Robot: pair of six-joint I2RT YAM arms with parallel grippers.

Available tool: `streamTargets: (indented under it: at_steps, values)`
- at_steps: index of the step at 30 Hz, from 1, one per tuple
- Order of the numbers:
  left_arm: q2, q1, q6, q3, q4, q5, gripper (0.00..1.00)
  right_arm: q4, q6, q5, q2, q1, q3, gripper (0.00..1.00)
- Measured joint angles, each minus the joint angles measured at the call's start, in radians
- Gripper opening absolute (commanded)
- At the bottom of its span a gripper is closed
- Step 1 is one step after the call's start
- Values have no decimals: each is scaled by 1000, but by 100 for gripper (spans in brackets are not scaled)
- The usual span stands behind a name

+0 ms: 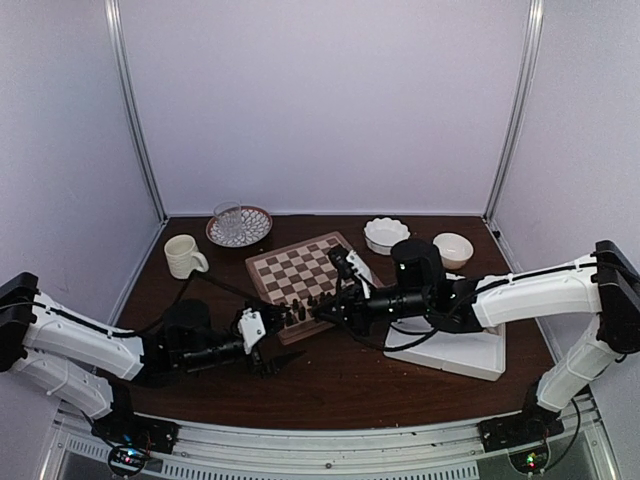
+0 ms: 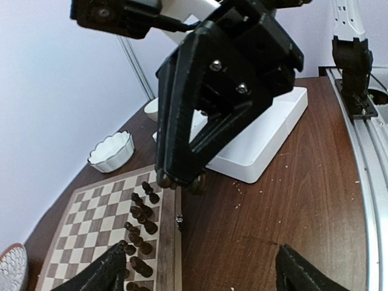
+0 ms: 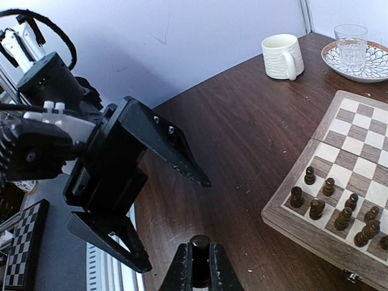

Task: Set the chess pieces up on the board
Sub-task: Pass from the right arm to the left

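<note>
The right jaws are closed on a dark chess piece [image 3: 200, 244]. In the right wrist view it sits between the two fingers [image 3: 182, 271] at the bottom centre. Its long axis runs along the fingers. Only its rounded head shows, and the body is hidden, so I cannot tell which kind of piece it is. In the left wrist view those jaws point down at the light wood border of the board [image 2: 91, 212], at its right edge. The held piece cannot be made out among the fingertips there.

The left jaws stand wide open and hold nothing. Their fingers [image 2: 103, 273] are cut off at the bottom corners of the left wrist view, with the board's edge, some dark pieces and bare table [image 2: 273, 224] between them.

The board [image 1: 296, 268] lies turned slightly in the middle of the top view. Dark pieces [image 1: 305, 303] stand upright in two ragged rows along its lower edge. They are small and blurred there, and in the right wrist view the rows [image 3: 333, 206] run off the right edge.

A white tray [image 2: 267, 139] lies just behind the right jaws, and in the top view the right arm hides part of it. Open brown table stretches from the board's border to the metal rail [image 2: 370, 182] at the right of the left wrist view. A mug [image 1: 183, 255], a glass [image 1: 229, 218] on a patterned plate [image 1: 255, 232] and two white bowls [image 1: 386, 235] sit along the far side, well apart from both jaws.
</note>
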Motion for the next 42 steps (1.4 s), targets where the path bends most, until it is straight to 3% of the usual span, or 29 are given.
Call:
streamTargets:
  at_steps: [12,31,42]
  values:
    - [47,-89,337,-103,298,-114,81,99,115,-98,55,34,12,2]
    - [46,-91,398,-121,379,-124,57,153,152,-122,104,82,40,2]
    - [47,-94,402,-121,376,-124,34,168,160,-122,113,84,42,2]
